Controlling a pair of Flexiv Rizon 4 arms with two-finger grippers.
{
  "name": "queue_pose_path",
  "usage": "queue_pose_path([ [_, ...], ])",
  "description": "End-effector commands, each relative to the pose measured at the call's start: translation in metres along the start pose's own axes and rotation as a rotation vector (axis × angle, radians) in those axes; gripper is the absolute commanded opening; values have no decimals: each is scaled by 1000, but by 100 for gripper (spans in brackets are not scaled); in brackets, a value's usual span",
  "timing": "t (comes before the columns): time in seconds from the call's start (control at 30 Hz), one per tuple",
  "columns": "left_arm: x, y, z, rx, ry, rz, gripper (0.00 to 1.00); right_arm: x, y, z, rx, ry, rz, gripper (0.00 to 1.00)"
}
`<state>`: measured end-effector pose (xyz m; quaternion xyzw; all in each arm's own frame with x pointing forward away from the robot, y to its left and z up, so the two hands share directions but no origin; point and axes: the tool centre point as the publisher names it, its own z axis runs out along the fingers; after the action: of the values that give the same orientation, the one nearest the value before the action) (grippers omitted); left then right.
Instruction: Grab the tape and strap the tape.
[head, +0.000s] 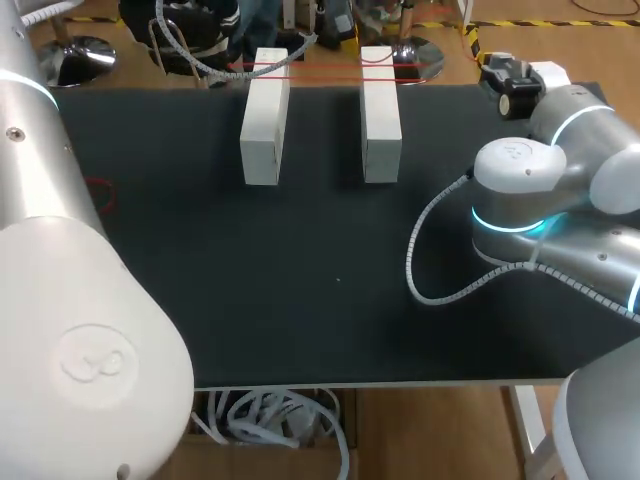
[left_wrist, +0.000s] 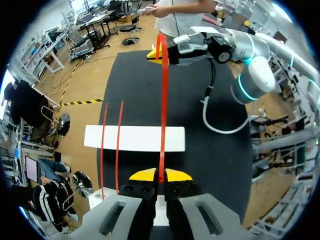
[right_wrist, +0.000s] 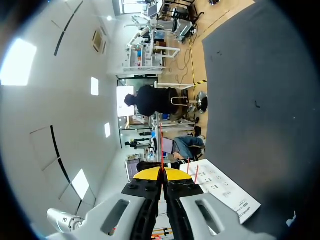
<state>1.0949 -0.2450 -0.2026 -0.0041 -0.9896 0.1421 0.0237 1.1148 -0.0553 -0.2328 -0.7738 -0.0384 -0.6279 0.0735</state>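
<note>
Black matte tabletop (left_wrist: 200, 120), flat and dull, lies under my left claw (left_wrist: 160, 176) and runs far ahead of it to a straight far edge. The same dark top sits ahead of my right claw (right_wrist: 161, 173) and off to one side, with a few tiny pale specks (right_wrist: 256, 104). A thin pale front edge (head: 400, 383) trims it. Light on it is soft and even.

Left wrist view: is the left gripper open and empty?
No, the left gripper is shut on the red tape, which runs ahead from between its closed tips.
</note>
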Motion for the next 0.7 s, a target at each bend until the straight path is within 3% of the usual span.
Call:
queue_pose_path([
  [0.03,-4,-3,-1,-25,10,-5,0,1,0,0,-1,-6,-1,0],
  [0.5,-6,-5,-1,-44,13,12,0,1,0,0,-1,-6,-1,0],
  [0.7,-6,-5,-1,-44,13,12,0,4,18,1,-24,-80,-321,0],
])
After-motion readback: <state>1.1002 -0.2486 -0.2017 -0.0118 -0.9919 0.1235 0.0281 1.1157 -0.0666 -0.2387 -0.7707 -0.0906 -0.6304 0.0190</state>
